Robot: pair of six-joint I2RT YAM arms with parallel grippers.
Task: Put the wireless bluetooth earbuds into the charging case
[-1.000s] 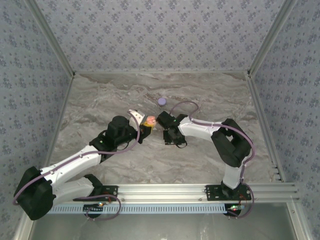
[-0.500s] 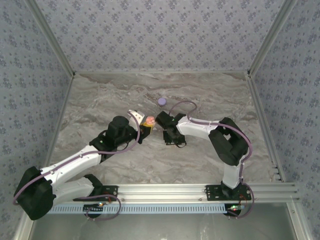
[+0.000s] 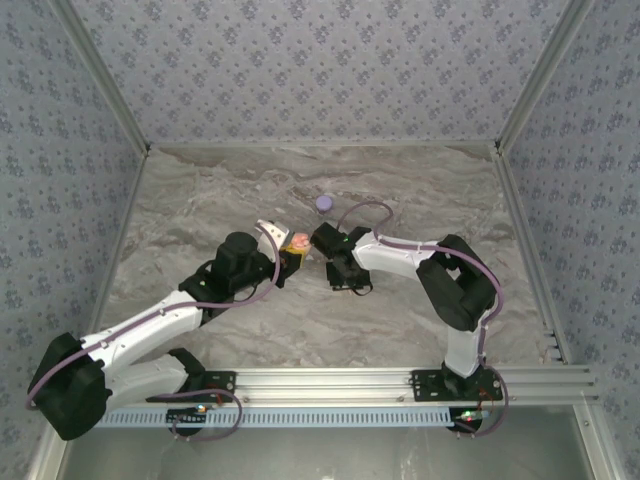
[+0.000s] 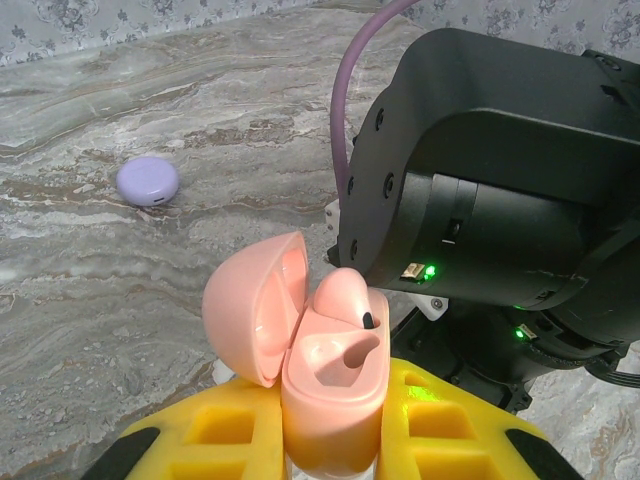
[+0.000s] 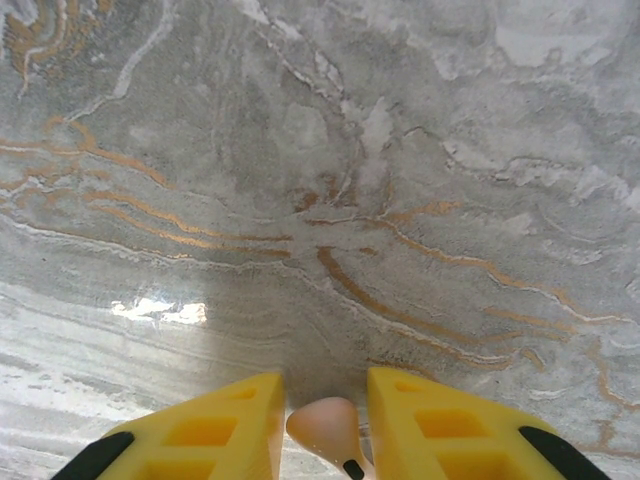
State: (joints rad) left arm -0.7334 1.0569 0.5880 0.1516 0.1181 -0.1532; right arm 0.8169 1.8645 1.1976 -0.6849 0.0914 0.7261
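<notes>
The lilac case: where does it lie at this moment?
In the top view the lilac case lies on the marble table, centred toward the back wall, just beyond the pink case.

Robotics lab bench cell, boxed-in rig rather than a lived-in room. Closed on three sides by flat wall panels (image 3: 320, 70) in blue floral wallpaper print, joined by bare aluminium struts (image 3: 100, 75). Floored with a marble-print tabletop (image 3: 330, 330). Left arm (image 3: 150, 330) and right arm (image 3: 400, 255), white and black, bolted to a slotted aluminium rail (image 3: 330, 380) along the near edge. Lilac cables (image 3: 365, 207) looped along the arms. Small lit indicator (image 3: 467, 413) at the right base, green LEDs (image 4: 430, 270) on a black wrist housing. Blocky yellow fingers on left gripper (image 4: 335, 425) and right gripper (image 5: 325, 425).
</notes>
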